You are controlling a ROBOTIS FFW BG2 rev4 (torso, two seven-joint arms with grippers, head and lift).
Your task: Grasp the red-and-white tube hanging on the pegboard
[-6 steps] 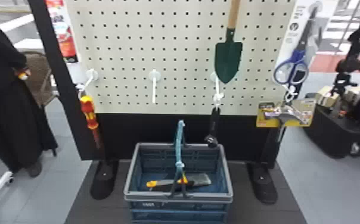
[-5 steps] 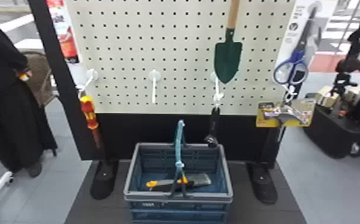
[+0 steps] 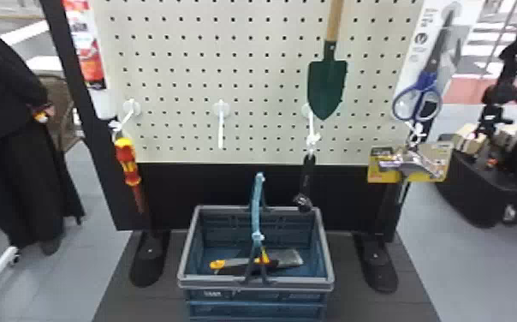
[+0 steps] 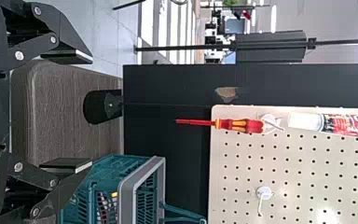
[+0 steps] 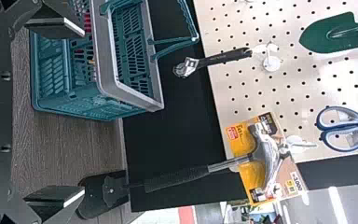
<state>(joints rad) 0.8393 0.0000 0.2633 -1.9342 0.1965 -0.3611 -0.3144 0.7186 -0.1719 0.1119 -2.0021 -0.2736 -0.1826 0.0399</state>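
Fingers (image 4: 67, 56) of the left end effector (image 4: 67, 109) are partly open with nothing between them, and the right end effector (image 5: 56, 112) is spread wide and likewise empty; both are low and well short of the stand. Nearest on the dark platform (image 3: 142, 299) sits a blue basket (image 3: 255, 282) with a grey rim and its teal handle raised. A tool with an orange-yellow grip lies inside, partly hidden by the handle and hard to identify. Behind the basket rises the pegboard (image 3: 245, 64), cream above a black lower panel. Along its lower row, left to right, hang a red-and-yellow screwdriver (image 3: 127, 165), a bare white hook (image 3: 220, 115), a black wrench (image 3: 306, 182) whose head dips just above the basket's far rim, and a hammer (image 3: 409, 162) on a yellow card at the right edge. Higher up are a green trowel (image 3: 326, 85), its wooden shaft cut off by the top edge, and blue-handled scissors (image 3: 418, 98). The red-and-white tube (image 3: 86, 55) hangs at the far upper left, over the pegboard's left edge just above the screwdriver. Its upper end is cut off in the head view, while the left wrist view shows its white lower end (image 4: 303, 120) near the screwdriver's hook.
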